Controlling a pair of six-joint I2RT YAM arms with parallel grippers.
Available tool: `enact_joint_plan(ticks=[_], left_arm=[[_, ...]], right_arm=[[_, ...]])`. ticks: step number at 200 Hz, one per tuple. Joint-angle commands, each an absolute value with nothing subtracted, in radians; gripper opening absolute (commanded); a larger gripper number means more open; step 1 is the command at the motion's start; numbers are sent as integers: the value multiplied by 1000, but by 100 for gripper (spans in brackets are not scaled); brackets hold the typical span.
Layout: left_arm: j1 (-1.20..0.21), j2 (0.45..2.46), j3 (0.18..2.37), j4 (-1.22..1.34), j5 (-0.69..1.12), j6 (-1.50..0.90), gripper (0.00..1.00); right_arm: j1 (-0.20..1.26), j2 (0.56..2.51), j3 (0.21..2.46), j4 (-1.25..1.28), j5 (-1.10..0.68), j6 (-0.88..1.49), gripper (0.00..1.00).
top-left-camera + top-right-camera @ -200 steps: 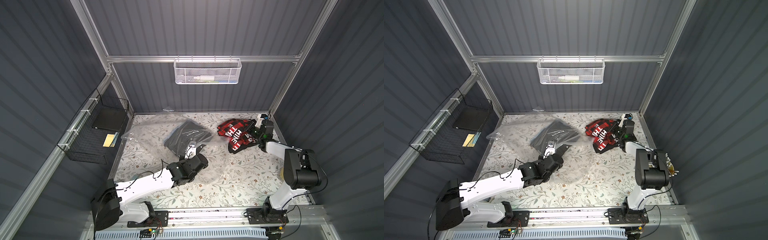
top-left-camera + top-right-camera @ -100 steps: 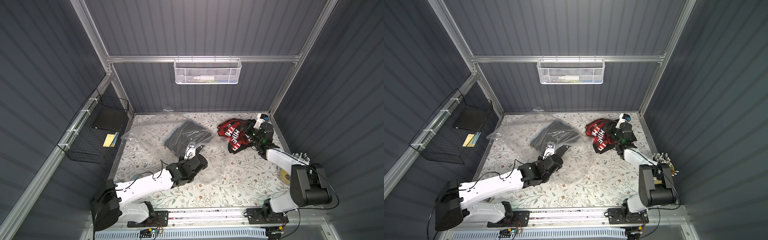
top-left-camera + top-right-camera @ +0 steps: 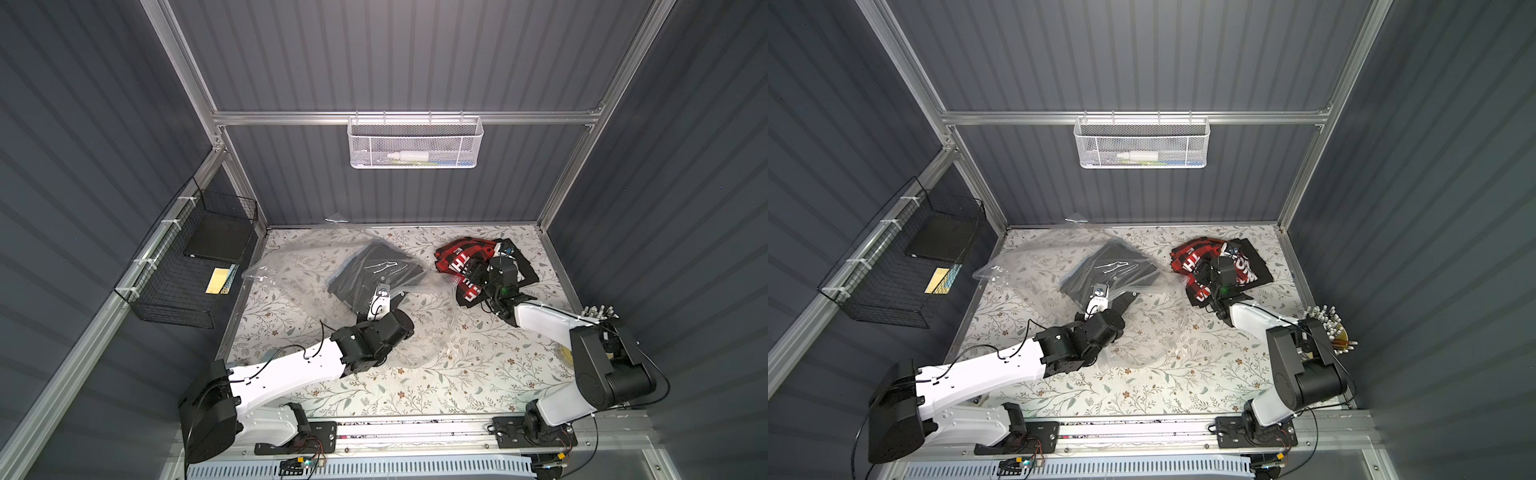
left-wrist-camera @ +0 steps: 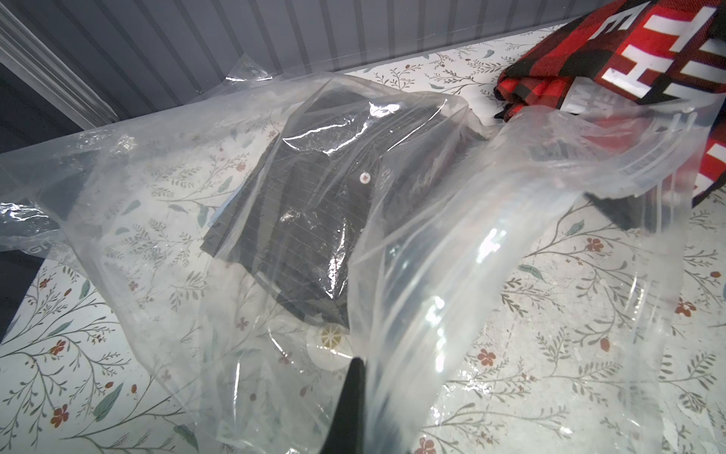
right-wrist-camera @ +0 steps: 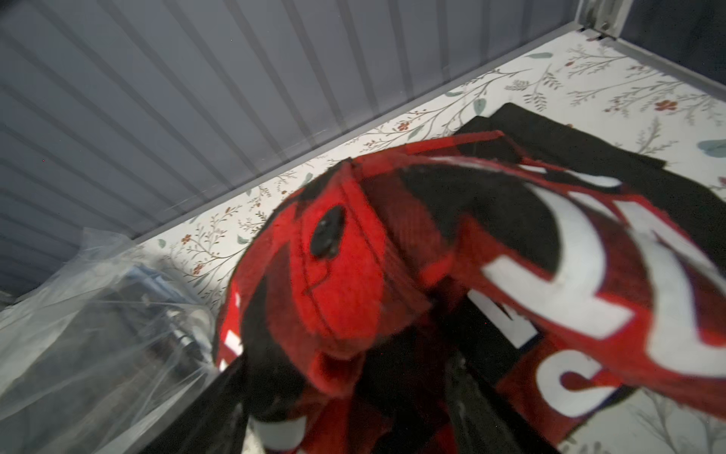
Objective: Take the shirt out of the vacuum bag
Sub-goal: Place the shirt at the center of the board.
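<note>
Right wrist view gives you blurred red shirt [image 5: 353, 275], right gripper [image 3: 478, 272] fingers open; at its 9 o'clock, left gripper [image 4: 355, 369] pinches the vacuum bag [image 4: 432, 255].

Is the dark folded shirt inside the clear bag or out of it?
Inside: the dark shirt lies folded under the shiny clear film of the vacuum bag, seen in the left wrist view.

Clear crinkly vac bag [image 3: 286, 270] — dark folded shirt [image 3: 374, 270] inside, red shirt [image 3: 453, 259] beside
</note>
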State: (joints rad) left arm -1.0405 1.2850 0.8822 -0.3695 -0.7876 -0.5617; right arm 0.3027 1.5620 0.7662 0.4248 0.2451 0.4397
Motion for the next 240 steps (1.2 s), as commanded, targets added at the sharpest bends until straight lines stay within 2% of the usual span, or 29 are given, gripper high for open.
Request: enact_joint_plan(ticks=[1,43,96,108,117,148,166,184,240], left_arm=[[-1045,1265,863,-402,-798,-582,0],[-1045,1261,861,-409,-802,-581,0],[-1045,1259,860,-410,-805,-578,0],[-1044,1261,862,-411,-805,-578,0],[-1045,1261,861,-413,-807,-578,0],[-1045,1252,858,-421,-812,-579,0],[-1044,1248,858,-425,-812,-575,0],[-1045,1245,861,-428,-817,-568,0],[-1044,1225,894,-454,-832,-538,0]], right_arm=[[302,1617,794,385,321,428,78],[311,1668,816,447,256,409,76],[350,1703,905,427,299,361,72],[350,1718,918,424,295,363,64],[350,1727,924,421,291,364,52],[348,1733,925,422,289,374,22],[343,1707,931,410,271,400,0],[317,1660,935,404,201,457,0],[176,1609,951,426,-182,716,0]])
